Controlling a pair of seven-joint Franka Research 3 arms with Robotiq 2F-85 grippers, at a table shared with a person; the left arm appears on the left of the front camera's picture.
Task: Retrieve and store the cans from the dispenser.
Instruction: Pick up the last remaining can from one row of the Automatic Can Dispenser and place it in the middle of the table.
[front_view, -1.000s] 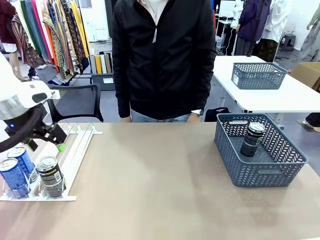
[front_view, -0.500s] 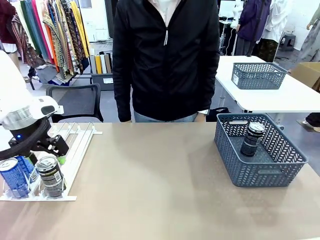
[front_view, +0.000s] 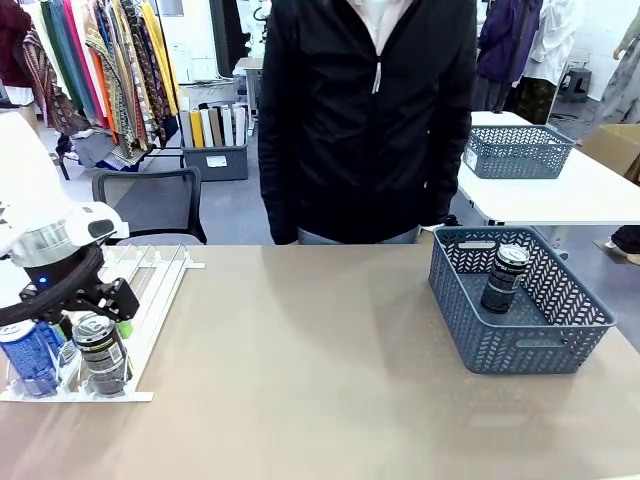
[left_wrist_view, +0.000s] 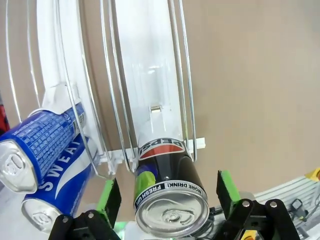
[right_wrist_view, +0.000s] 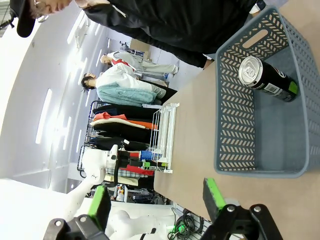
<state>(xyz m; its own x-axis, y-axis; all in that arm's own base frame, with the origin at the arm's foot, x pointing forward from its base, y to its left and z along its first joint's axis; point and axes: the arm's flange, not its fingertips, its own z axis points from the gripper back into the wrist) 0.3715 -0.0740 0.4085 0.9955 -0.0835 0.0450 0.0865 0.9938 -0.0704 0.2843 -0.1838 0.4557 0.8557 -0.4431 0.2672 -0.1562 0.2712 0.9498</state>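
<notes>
At 8 o'clock, left fingers spread astride a black can in the dispenser, two blue cans beside. We count one stored can in the basket at 3 o'clock; three remain; right fingers spread.

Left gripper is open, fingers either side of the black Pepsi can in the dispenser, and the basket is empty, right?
Not quite: the basket is not empty; the front view shows one dark can standing in it. The rest holds: the left gripper is open, fingers either side of the black Pepsi can in the dispenser.
</notes>
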